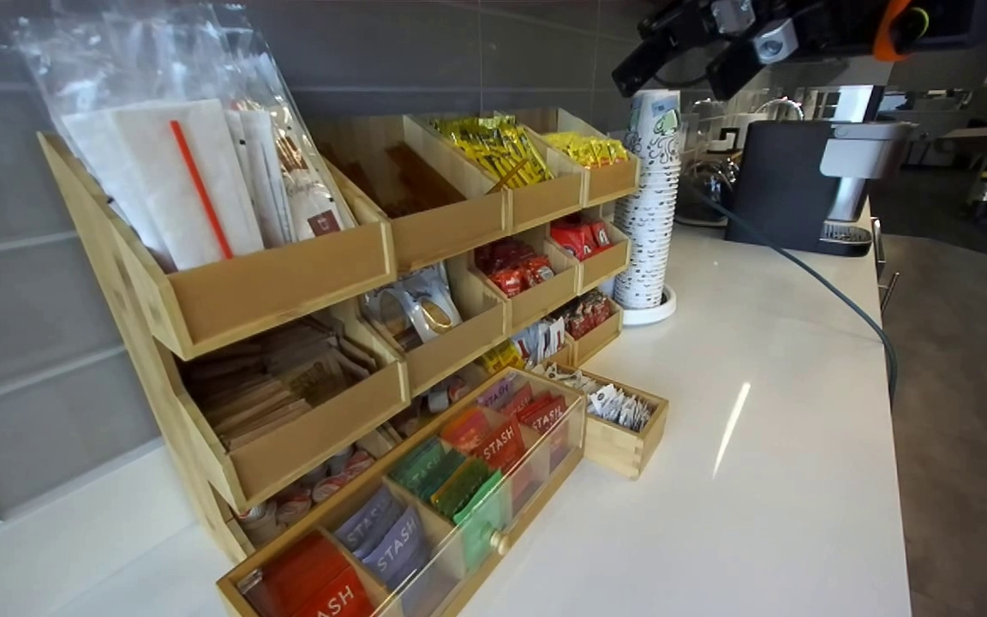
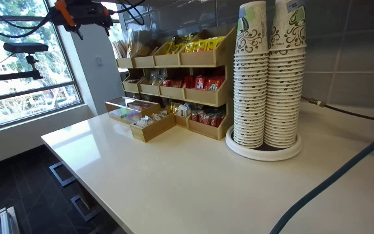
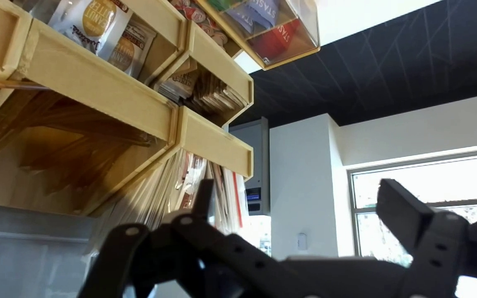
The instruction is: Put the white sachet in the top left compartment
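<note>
The top left compartment is a light wooden bin at the rack's near top end in an exterior view; it also shows in an exterior view and the wrist view. It holds tall clear bags with white sheets. A white sachet with a dark red-brown patch stands in it against the bags; whether it is inside a bag I cannot tell. Similar white packets stand in the bottom row. My gripper is open and empty, raised high, apart from the rack; it also shows in an exterior view and the wrist view.
The tiered rack holds yellow packets and red packets. A tea box with a clear lid and a small wooden box stand before it. Cup stacks rise beside it. A hose crosses the counter.
</note>
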`<state>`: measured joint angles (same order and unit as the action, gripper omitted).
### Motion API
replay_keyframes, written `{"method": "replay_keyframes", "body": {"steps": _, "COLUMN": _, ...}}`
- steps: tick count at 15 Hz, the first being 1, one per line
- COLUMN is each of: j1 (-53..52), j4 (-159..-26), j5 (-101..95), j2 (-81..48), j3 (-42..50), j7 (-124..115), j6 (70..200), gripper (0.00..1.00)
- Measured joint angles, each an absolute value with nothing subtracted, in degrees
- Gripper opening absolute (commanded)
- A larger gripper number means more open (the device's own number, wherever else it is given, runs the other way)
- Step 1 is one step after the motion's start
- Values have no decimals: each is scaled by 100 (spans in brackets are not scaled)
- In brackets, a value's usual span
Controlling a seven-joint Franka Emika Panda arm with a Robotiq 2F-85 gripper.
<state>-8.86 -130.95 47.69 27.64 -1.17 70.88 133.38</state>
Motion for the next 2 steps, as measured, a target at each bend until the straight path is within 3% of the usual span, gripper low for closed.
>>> {"method": "replay_keyframes", "body": {"steps": 2, "j1": -898, "j4": -13095, "j5": 4765, "j2": 2764, "j3": -116, "j7": 7088, "j6": 13334, "gripper": 100}}
